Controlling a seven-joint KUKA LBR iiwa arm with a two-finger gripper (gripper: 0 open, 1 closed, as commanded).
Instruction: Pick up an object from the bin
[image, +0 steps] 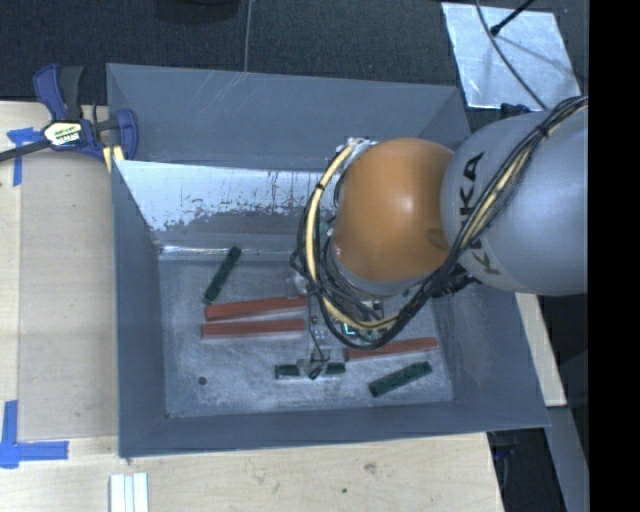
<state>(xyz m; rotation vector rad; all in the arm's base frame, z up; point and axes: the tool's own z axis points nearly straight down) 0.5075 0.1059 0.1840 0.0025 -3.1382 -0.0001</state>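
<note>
From where I stand, the end effector (318, 366) is low over the scuffed floor of the grey metal bin (140, 300), right on top of a small dark piece (288, 372) that lies flat beneath it. The piece is short, slim and nearly black. Its long axis runs across the bin from side to side, and one end pokes out on the side away from the arm. Whether the end effector is apart, together or clamped on that piece I cannot tell, as the tip is a tangle of dark shapes. Just beyond it, toward the bin's back wall, two long flat strips lie parallel and close together: the upper red-brown strip (250, 308) and the lower red-brown strip (250, 328), both matte and straight-edged. On the arm's side, a third red-brown strip (405, 346) lies near, and a dark green bar (400, 379) sits just beside it, tilted slightly. A second dark green bar (222, 273) rests well apart, slanting steeply toward the back wall. Above the end effector bulges a smooth, glossy orange cover (385, 210), ringed with looping yellow and black cables (320, 230).
</note>
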